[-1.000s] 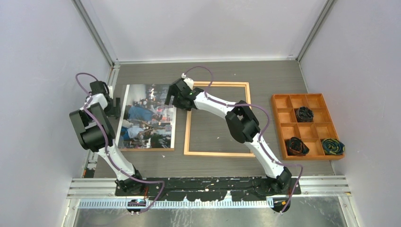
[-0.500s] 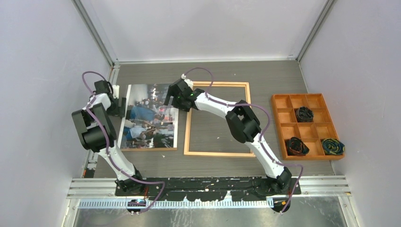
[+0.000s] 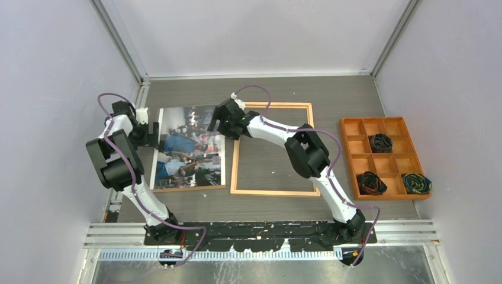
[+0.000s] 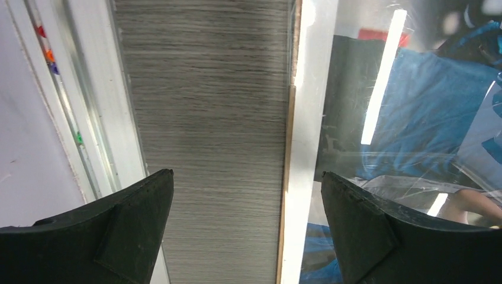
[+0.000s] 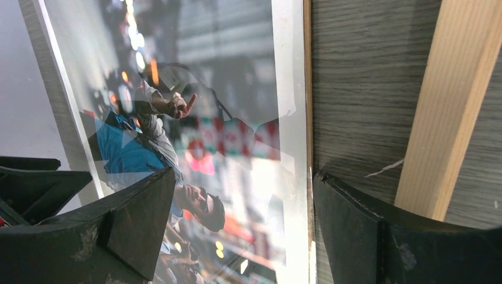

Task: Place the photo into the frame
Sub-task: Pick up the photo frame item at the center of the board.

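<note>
The photo (image 3: 189, 148) lies face up on the table left of the light-wood frame (image 3: 273, 149), which lies flat and holds nothing. My left gripper (image 3: 153, 134) is open over the photo's left edge, one finger above the table, the other above the white margin (image 4: 308, 142). My right gripper (image 3: 220, 126) is open over the photo's right edge (image 5: 290, 106), one finger above the print, the other above the table beside the frame's left rail (image 5: 450, 100). The photo's right edge lies just short of that rail.
An orange compartment tray (image 3: 385, 157) stands at the right with three dark coiled items in it. An aluminium rail (image 4: 89, 94) and the white wall run close along the left of the left gripper.
The photo has slid a little to the right, toward the frame, with the left gripper moving along at its left edge.
</note>
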